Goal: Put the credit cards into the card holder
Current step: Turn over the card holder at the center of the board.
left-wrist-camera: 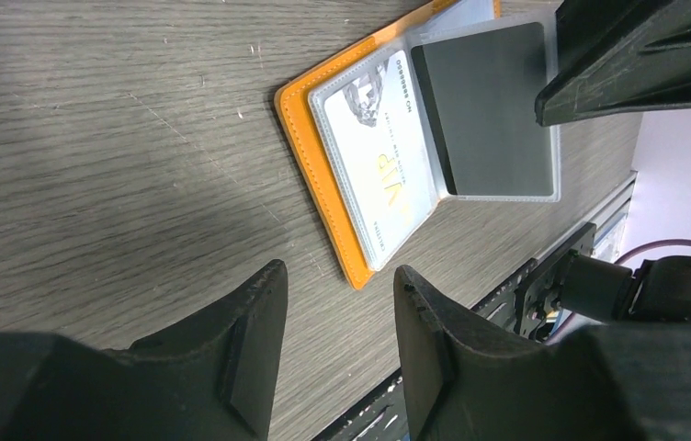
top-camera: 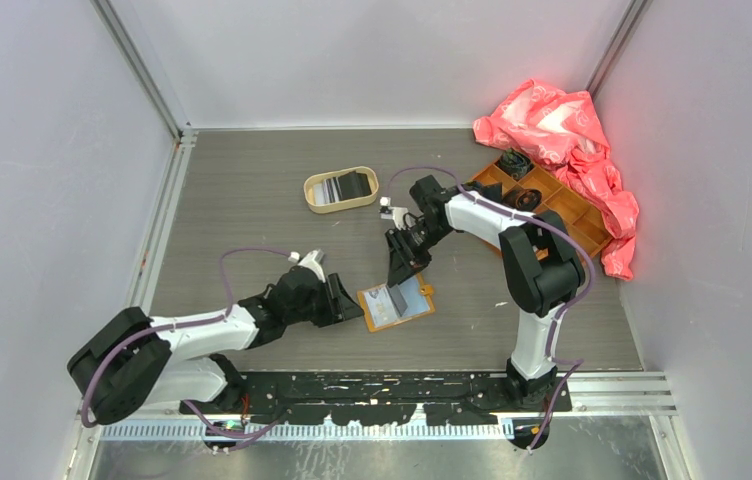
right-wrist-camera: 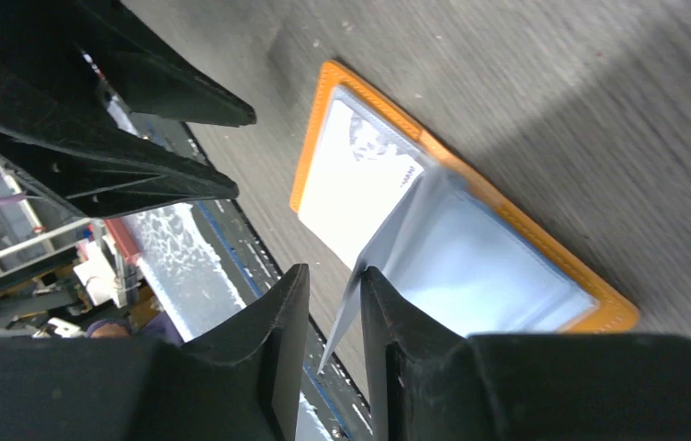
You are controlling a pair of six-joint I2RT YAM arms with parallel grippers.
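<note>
The orange card holder (top-camera: 398, 305) lies open on the table. In the left wrist view the holder (left-wrist-camera: 310, 170) holds a white VIP card (left-wrist-camera: 374, 156) in one clear sleeve and a black card (left-wrist-camera: 493, 110) in a raised clear leaf. My right gripper (top-camera: 404, 268) hovers over it. In the right wrist view its jaws (right-wrist-camera: 334, 273) stand narrowly apart around the leaf's edge (right-wrist-camera: 388, 248), which rests against one finger. My left gripper (top-camera: 350, 305) is open and empty just left of the holder, as its wrist view (left-wrist-camera: 337, 276) shows. A striped card (top-camera: 330, 188) and a black card (top-camera: 355, 184) lie in the tray.
The oval tan tray (top-camera: 312, 205) sits at the back centre. An orange compartmented box (top-camera: 542, 200) and a pink plastic bag (top-camera: 562, 130) fill the back right corner. The black base rail (top-camera: 402, 385) runs along the near edge. Grey walls close both sides.
</note>
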